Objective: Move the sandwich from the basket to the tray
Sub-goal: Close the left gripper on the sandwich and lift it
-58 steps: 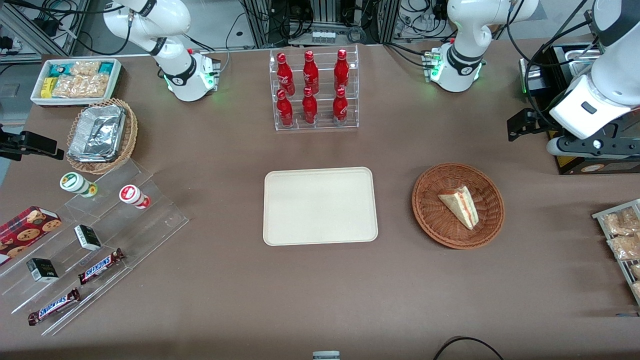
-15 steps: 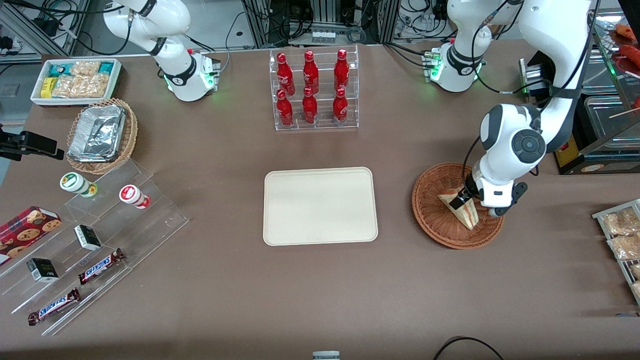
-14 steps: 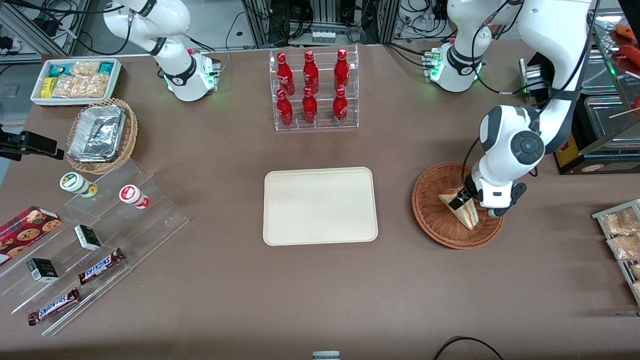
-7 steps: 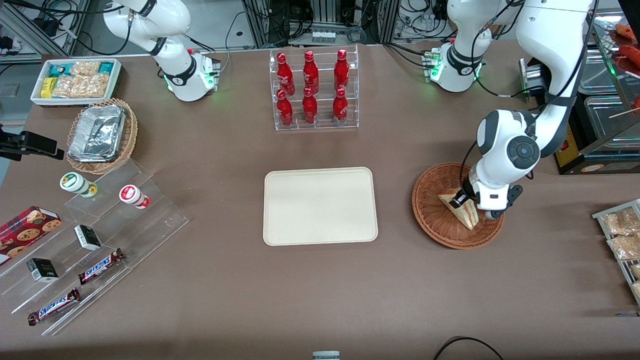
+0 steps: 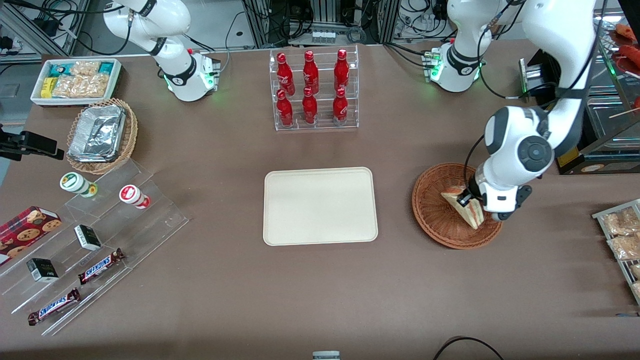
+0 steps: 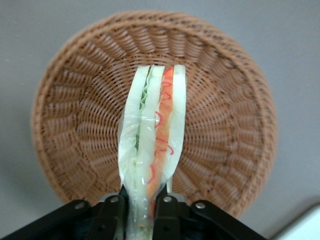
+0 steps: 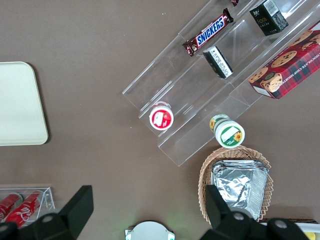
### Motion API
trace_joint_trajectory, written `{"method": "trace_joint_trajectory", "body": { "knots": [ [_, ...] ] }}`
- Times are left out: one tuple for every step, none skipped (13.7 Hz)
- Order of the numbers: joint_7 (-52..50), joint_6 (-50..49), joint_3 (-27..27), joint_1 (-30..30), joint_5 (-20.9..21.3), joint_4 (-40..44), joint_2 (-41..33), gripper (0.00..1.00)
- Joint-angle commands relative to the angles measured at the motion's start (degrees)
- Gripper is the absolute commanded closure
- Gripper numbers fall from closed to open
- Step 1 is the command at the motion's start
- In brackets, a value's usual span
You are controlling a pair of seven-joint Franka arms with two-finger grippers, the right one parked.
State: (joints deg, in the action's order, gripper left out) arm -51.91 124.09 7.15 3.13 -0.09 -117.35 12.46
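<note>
Now that the gripper (image 6: pixel 142 212) is closing its jaws on the sandwich (image 6: pixel 152 145), which is still in the basket (image 5: pixel 435 220), it looks ready to carry it over to the tray (image 5: pixel 320 206).

Even, bright overhead light covers the brown table (image 5: pixel 320 290), and shadows are soft and short, the clearest being the faint dark patch beside the basket (image 5: pixel 440 235) under the working arm. Small glints sit on the red bottles (image 5: pixel 310 80) and the foil containers (image 5: pixel 97 132), without harsh glare. The left wrist view is sharp on the sandwich (image 6: pixel 152 135), while the gripper (image 6: pixel 141 207) looks dark and slightly soft.
</note>
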Motion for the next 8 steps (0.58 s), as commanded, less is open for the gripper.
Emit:
{"method": "trace_joint_trajectory", "body": {
  "knots": [
    [0.5, -6.9, 0.5, 0.6, 0.7, 7.4, 0.5, 1.00],
    [1.5, -7.4, 0.8, 1.8, 0.6, 8.9, 1.0, 1.00],
    [2.4, -7.7, 0.9, 3.2, 0.6, 10.1, 1.6, 1.00],
    [3.2, -9.3, 0.9, 4.8, 0.6, 11.9, 2.6, 1.00],
    [3.7, -11.4, 0.9, 6.1, 0.6, 14.1, 3.9, 1.00],
    [4.2, -13.1, 0.9, 7.4, 0.6, 16.4, 5.4, 1.00],
    [4.8, -14.6, 0.9, 9.5, 0.6, 19.0, 7.1, 1.00],
    [5.1, -15.1, 0.9, 11.7, 0.6, 21.1, 8.8, 1.00]
  ]
}}
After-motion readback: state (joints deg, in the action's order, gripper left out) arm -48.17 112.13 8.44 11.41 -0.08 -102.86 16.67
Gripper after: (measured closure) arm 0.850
